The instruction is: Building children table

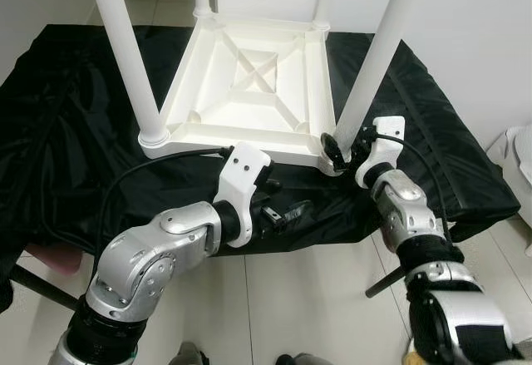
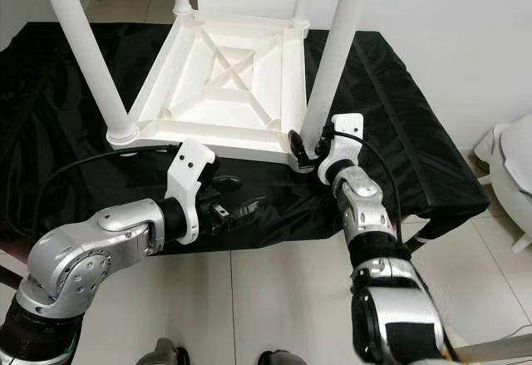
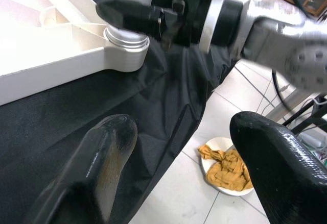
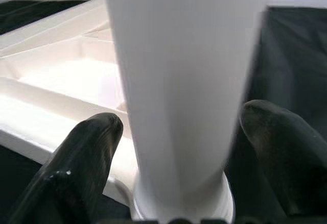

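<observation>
From the left eye view, the children's table [image 1: 249, 82] lies upside down on a surface draped in black cloth [image 1: 75, 124], its ribbed underside up and white legs rising from the corners; the near right leg [image 1: 374, 57] stands in its corner socket, and the right tool [image 1: 339, 153] sits at that leg's base, its fingers either side of the leg. The left tool [image 1: 283, 207] hovers low over the cloth just in front of the table's near edge, holding nothing. The right eye view gives the same layout, with the near left leg [image 2: 83, 49] seated in its collar and the right tool at the foot of the near right leg. In the left wrist view the two black fingers [image 3: 97, 168] stand wide apart over the cloth, and beyond them the right tool's open fingers stand around the leg just above its collar [image 3: 125, 48]; a bowl with an orange rag [image 3: 227, 165] rests on the tiled floor below. In the right wrist view the leg stands between the two fingers [image 4: 84, 152], which bracket it closely, though contact is hard to confirm. To seat this leg well, I judge it should be kept upright and twisted squarely about its own axis, while the left tool steadies the table frame so it cannot slide on the cloth
</observation>
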Tool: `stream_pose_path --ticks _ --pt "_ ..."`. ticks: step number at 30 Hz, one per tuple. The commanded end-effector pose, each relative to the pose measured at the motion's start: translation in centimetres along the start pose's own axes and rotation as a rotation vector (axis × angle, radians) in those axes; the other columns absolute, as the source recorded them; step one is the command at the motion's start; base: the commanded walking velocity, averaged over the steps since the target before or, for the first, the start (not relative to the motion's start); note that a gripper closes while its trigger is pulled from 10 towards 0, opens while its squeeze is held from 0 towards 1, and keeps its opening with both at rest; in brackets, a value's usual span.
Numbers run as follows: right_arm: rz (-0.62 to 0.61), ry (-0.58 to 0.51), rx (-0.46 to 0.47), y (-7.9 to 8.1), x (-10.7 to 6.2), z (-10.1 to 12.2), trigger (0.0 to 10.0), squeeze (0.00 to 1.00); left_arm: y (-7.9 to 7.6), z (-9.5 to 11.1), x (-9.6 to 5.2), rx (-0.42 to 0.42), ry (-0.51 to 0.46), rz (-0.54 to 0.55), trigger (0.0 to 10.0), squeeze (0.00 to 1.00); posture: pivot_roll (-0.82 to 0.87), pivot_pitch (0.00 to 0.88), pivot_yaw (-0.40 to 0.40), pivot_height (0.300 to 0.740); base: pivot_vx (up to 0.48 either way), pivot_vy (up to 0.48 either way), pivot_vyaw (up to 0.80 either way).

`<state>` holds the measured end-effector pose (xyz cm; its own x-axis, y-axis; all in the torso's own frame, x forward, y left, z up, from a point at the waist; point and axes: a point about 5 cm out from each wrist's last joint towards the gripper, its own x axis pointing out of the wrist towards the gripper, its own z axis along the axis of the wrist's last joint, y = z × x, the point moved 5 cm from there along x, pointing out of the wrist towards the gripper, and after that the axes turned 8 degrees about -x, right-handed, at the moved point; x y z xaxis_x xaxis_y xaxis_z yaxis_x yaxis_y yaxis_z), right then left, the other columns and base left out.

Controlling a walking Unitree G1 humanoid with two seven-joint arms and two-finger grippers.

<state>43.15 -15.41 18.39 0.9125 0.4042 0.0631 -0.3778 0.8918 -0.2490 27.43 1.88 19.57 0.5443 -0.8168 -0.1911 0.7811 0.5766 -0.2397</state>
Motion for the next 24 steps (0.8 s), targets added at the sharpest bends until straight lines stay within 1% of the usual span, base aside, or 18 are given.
stream_pose_path --ticks 1,2,3,6,8,10,15,16,17,18,19,20,21,22,23,24 --pt "0.061 0.004 -0.011 0.4 0.2 0.0 10.0 0.0 -0.8 0.0 0.0 0.012 0.012 -0.05 10.0 0.0 0.03 0.097 -0.011 0.74 0.0 0.0 0.0" --pt "0.1 0.021 -0.023 0.7 0.3 -0.2 10.0 0.0 -0.7 0.1 0.0 0.013 0.012 -0.05 10.0 0.0 0.03 0.097 -0.009 0.74 0.0 0.0 0.0" --pt "0.1 0.021 -0.023 0.7 0.3 -0.2 10.0 0.0 -0.7 0.1 0.0 0.013 0.012 -0.05 10.0 0.0 0.03 0.097 -0.009 0.74 0.0 0.0 0.0" --pt "0.174 0.064 -0.053 1.1 0.4 -0.6 10.0 0.0 -0.7 0.1 -0.1 0.016 0.012 -0.049 10.0 0.0 0.04 0.097 -0.007 0.74 0.0 0.0 0.0" --pt "0.174 0.064 -0.053 1.1 0.4 -0.6 10.0 0.0 -0.7 0.1 -0.1 0.016 0.012 -0.049 10.0 0.0 0.04 0.097 -0.007 0.74 0.0 0.0 0.0" --pt "0.207 0.102 -0.046 1.2 0.5 -0.9 10.0 0.0 -0.7 0.2 -0.2 0.017 0.011 -0.048 10.0 0.0 0.04 0.098 -0.008 0.74 0.0 0.0 0.0" --pt "0.224 0.143 -0.041 1.1 0.4 -1.4 10.0 0.0 -0.8 0.2 -0.2 0.018 0.011 -0.048 10.0 0.0 0.04 0.1 -0.011 0.74 0.0 0.0 0.0" --pt "0.23 0.161 -0.037 1.1 0.3 -1.7 9.5 0.0 -0.8 0.2 -0.2 0.017 0.01 -0.047 10.0 0.0 0.04 0.1 -0.011 0.74 0.0 0.0 0.0" --pt "0.23 0.161 -0.037 1.1 0.3 -1.7 9.5 0.0 -0.8 0.2 -0.2 0.017 0.01 -0.047 10.0 0.0 0.04 0.1 -0.011 0.74 0.0 0.0 0.0" --pt "0.237 0.175 -0.027 1.1 0.2 -2.0 5.3 0.0 -0.8 0.2 -0.2 0.017 0.009 -0.046 10.0 0.0 0.04 0.101 -0.011 0.74 0.0 0.0 0.0" --pt "0.237 0.175 -0.027 1.1 0.2 -2.0 5.3 0.0 -0.8 0.2 -0.2 0.017 0.009 -0.046 10.0 0.0 0.04 0.101 -0.011 0.74 0.0 0.0 0.0" --pt "0.24 0.189 -0.013 1.1 0.0 -2.4 3.4 0.0 -0.8 0.2 -0.2 0.017 0.009 -0.046 10.0 0.0 0.04 0.1 -0.01 0.74 0.0 0.0 0.0" --pt "0.24 0.189 -0.013 1.1 0.0 -2.4 3.4 0.0 -0.8 0.2 -0.2 0.017 0.009 -0.046 10.0 0.0 0.04 0.1 -0.01 0.74 0.0 0.0 0.0" --pt "0.244 0.197 -0.014 1.2 -0.2 -2.7 0.9 0.0 -0.8 0.2 -0.2 0.017 0.009 -0.047 10.0 0.0 0.04 0.1 -0.009 0.74 0.0 0.0 0.0" --pt "0.244 0.197 -0.014 1.2 -0.2 -2.7 0.9 0.0 -0.8 0.2 -0.2 0.017 0.009 -0.047 10.0 0.0 0.04 0.1 -0.009 0.74 0.0 0.0 0.0" --pt "0.252 0.208 -0.005 1.2 -0.3 -3.0 0.0 0.0 -0.8 0.2 -0.2 0.018 0.009 -0.048 10.0 0.0 0.04 0.099 -0.006 0.74 0.0 0.0 0.0"
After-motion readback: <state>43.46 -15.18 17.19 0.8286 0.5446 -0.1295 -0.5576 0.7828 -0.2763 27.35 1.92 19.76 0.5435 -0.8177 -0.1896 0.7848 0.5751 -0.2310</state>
